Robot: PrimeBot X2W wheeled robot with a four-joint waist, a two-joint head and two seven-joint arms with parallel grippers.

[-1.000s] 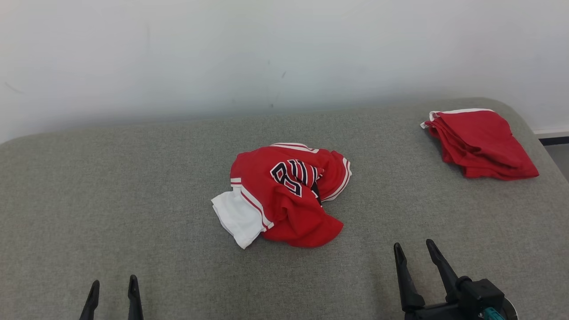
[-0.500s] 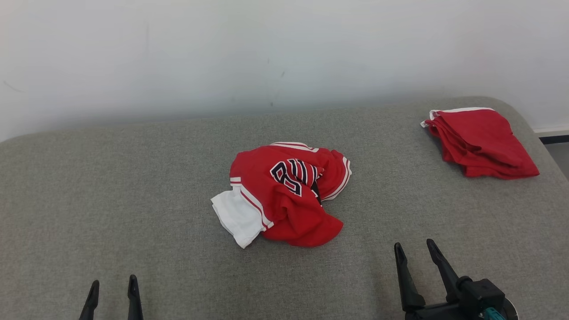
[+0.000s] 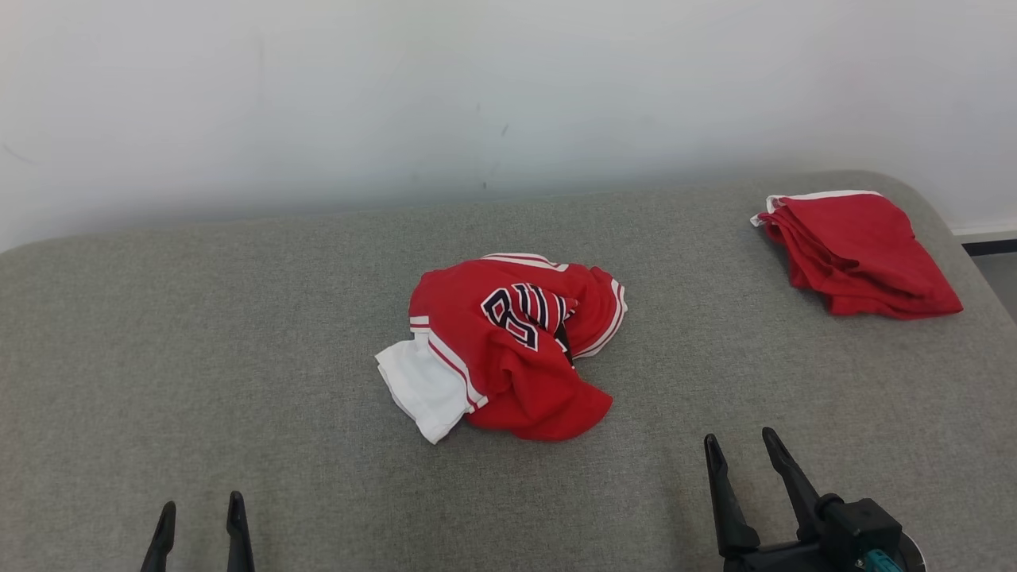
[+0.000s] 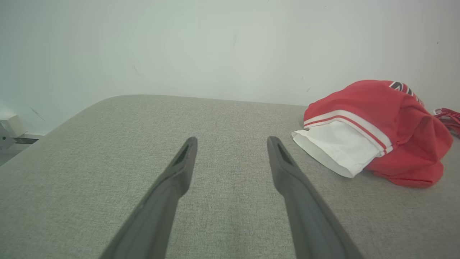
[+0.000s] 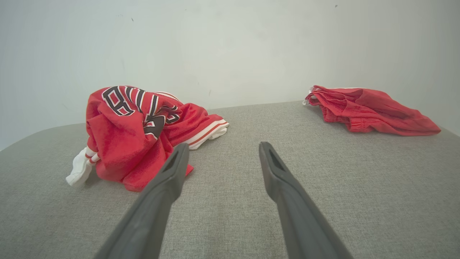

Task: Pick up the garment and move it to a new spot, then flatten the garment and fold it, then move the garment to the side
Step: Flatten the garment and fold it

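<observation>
A crumpled red garment (image 3: pixel 508 349) with white trim and dark lettering lies bunched in the middle of the grey padded surface (image 3: pixel 238 334). The left wrist view has the garment (image 4: pixel 377 133) at its right, the right wrist view has the garment (image 5: pixel 140 133) at its left. My left gripper (image 3: pixel 199 512) hovers open at the lower left, well short of the cloth. My right gripper (image 3: pixel 739 445) is open at the lower right, near the garment's lower right edge. Both left gripper (image 4: pixel 231 142) and right gripper (image 5: pixel 222 147) hold nothing.
A second red garment (image 3: pixel 858 254), folded, rests at the far right of the surface near its rounded edge; the right wrist view shows this folded garment (image 5: pixel 370 109) at its upper right. A pale wall (image 3: pixel 477 95) stands behind the surface.
The head view has shifted very slightly; the garments and both grippers stay where they were.
</observation>
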